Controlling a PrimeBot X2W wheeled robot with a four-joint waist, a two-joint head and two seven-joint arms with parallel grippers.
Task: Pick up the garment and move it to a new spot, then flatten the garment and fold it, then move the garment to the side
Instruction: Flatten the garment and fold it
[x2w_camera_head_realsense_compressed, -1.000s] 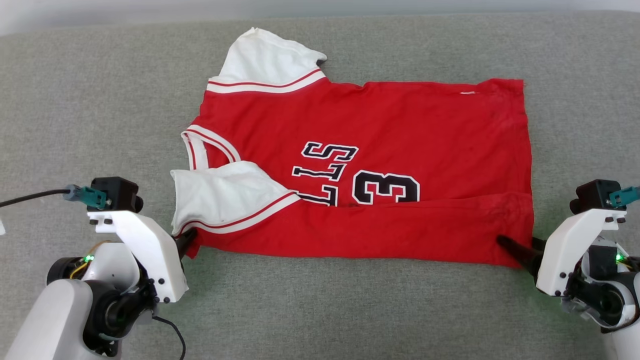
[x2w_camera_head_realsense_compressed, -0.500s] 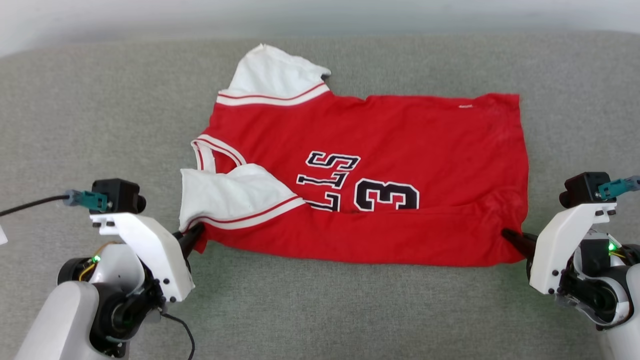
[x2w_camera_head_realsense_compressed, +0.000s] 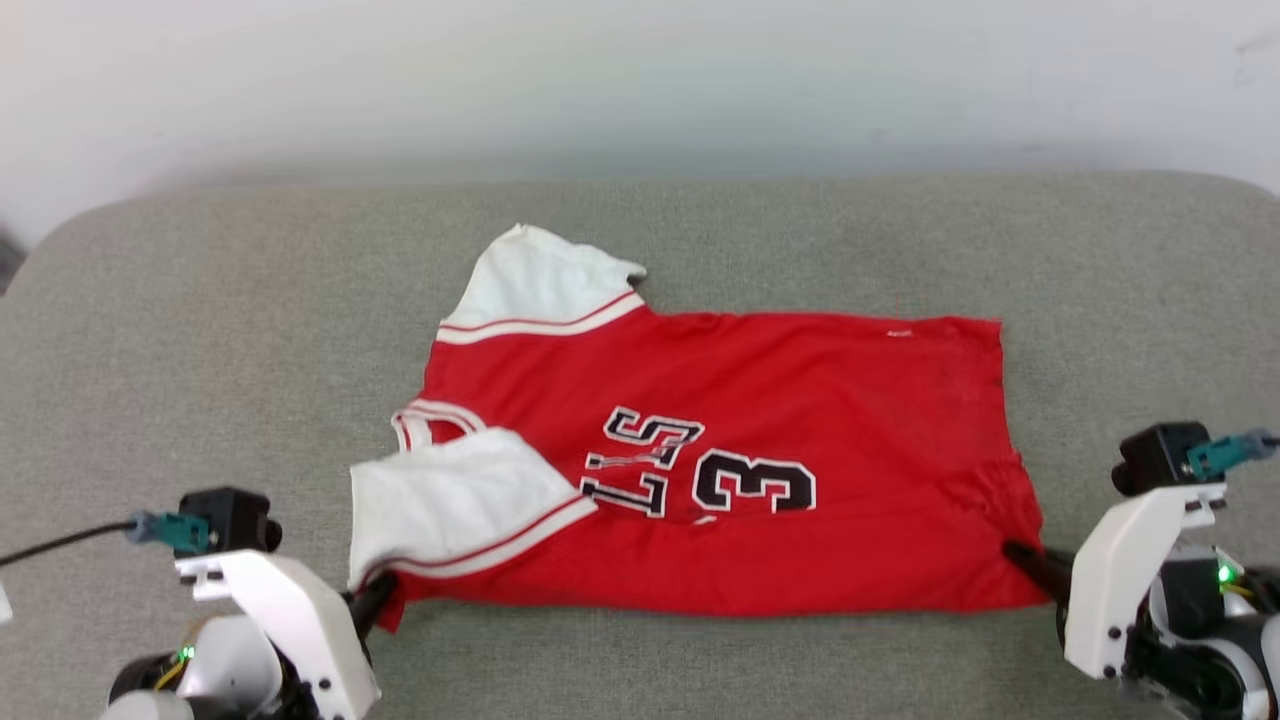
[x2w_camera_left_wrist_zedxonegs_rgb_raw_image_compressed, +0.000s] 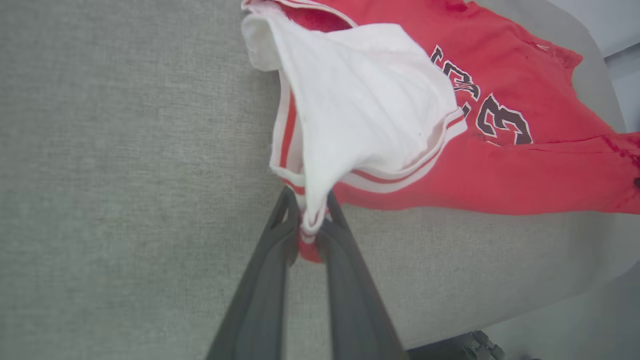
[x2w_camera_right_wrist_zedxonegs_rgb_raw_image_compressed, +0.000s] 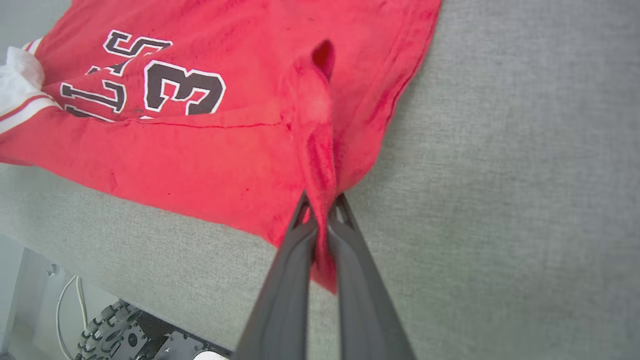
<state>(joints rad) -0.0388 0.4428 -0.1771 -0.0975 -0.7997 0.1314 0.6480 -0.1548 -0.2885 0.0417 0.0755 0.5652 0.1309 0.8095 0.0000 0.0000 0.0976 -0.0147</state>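
Head view: wide grey cloth-covered table (x2w_camera_head_realsense_compressed: 200, 330), rounded at the far corners, set against a pale wall (x2w_camera_head_realsense_compressed: 640, 80). Spread across its middle, nearer the front edge, red jersey T-shirt (x2w_camera_head_realsense_compressed: 820, 400), lying sideways: collar toward the robot's left, hem toward the right. Chest side up, black white-outlined letters and a 3 partly covered by the near long edge, folded over onto the front. One white sleeve sticking out toward the wall, the other lying on top at the near left corner. Left gripper (x2w_camera_head_realsense_compressed: 375, 598) at that near left corner, right gripper (x2w_camera_head_realsense_compressed: 1022, 556) at the near right corner of the hem, well apart, one at each end of the folded edge. Seen from the left wrist: fingers (x2w_camera_left_wrist_zedxonegs_rgb_raw_image_compressed: 270, 260) closed on the sleeve's red-striped trim, a bit of red cloth pinched between the tips. Seen from the right wrist: fingers closed tight on the red hem corner, a raised ridge of cloth running away from the tips straight up the picture.
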